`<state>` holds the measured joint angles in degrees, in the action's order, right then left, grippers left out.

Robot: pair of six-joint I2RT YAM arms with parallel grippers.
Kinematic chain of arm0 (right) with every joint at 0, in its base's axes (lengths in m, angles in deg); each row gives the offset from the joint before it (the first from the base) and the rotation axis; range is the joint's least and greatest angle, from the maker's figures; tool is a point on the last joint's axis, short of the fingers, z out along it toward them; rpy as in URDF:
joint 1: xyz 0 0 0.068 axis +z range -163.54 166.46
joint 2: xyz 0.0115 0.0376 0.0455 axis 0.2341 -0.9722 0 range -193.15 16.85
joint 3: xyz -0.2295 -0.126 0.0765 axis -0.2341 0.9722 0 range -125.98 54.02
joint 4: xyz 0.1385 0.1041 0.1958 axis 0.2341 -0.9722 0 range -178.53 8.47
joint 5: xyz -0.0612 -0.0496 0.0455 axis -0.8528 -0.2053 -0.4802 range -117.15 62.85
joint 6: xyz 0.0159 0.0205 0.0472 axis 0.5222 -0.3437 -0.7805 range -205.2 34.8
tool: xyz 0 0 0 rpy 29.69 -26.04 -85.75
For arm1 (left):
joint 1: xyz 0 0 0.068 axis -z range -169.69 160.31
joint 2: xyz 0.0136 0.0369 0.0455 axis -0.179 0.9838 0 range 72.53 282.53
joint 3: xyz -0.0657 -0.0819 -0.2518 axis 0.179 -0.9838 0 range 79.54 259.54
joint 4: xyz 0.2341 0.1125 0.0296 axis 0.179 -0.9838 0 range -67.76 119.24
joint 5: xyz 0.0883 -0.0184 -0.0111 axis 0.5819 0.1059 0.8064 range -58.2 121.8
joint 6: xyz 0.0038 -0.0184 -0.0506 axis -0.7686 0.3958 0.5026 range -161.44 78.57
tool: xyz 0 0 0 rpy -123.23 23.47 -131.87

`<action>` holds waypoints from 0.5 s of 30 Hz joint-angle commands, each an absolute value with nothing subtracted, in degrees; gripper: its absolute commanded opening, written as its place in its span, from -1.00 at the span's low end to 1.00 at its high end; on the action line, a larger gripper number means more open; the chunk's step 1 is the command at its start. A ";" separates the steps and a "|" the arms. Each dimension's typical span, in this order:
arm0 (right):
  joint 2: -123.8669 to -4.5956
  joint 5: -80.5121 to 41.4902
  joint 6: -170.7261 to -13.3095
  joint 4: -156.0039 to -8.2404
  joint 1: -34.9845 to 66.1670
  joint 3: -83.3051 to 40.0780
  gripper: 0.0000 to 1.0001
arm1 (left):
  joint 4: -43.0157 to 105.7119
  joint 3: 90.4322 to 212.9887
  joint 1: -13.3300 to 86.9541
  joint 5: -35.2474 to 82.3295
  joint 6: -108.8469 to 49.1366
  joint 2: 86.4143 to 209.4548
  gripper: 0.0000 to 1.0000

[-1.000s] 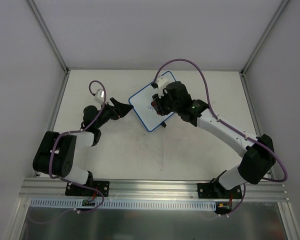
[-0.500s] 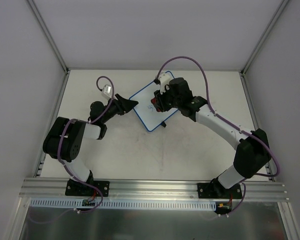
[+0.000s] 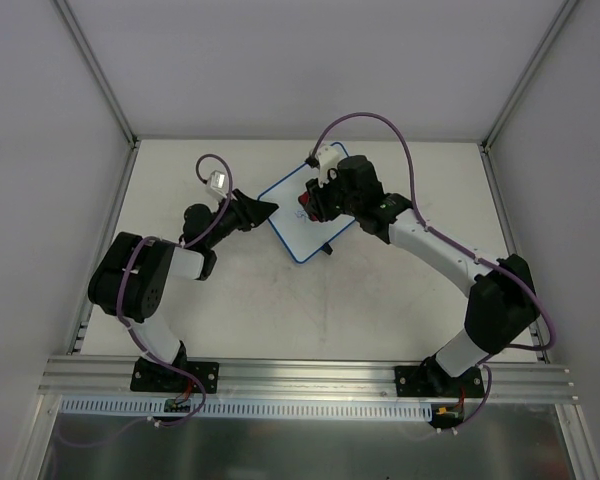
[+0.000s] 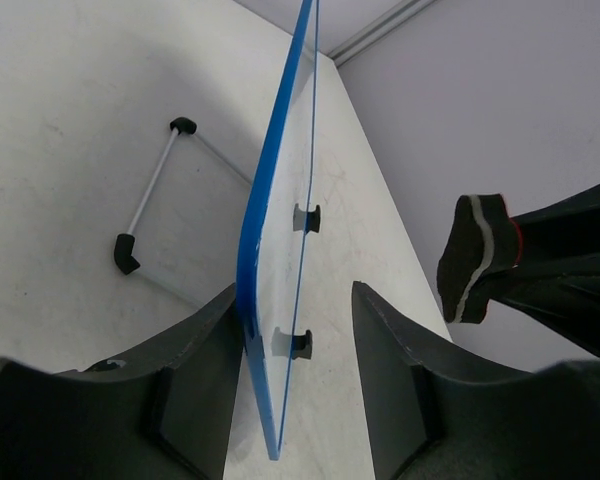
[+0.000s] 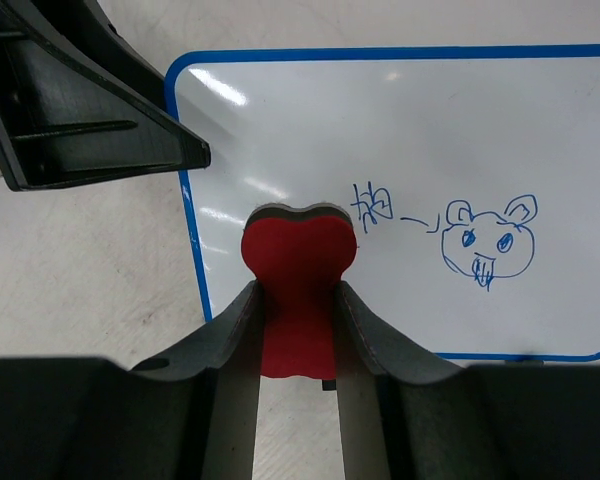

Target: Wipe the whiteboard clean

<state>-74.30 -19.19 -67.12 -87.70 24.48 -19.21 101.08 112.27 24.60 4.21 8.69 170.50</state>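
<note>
Bracing seemed to be the left gripper's [image 4: 295,292] job: its jaws stood parted on either side of the left edge of the small blue-rimmed whiteboard [image 3: 288,228], with a gap showing on the writing side, so it was not clamped. The board stood propped at a slant on its wire stand with black end caps [image 4: 150,205], in the middle of the pale table [image 3: 330,300] toward the far side. A steadying hold would probably keep it from sliding under a wipe.

The right gripper [image 5: 298,300] was clenched on the red bone-shaped eraser [image 5: 298,250], held at the board's lower left, a little apart from the blue marker doodle of an animal face [image 5: 485,240] and right up against the scribble [image 5: 370,207] beside it, both unwiped.

Whether the eraser's pad touched the surface could not be told. From above, the right wrist covered much of the board. The left wrist saw it only edge-on.
</note>
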 commanded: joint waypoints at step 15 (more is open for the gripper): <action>-76.67 -17.92 -67.36 -81.97 24.35 -17.09 -1.00 | 108.43 111.18 26.31 6.40 7.08 171.67 -0.42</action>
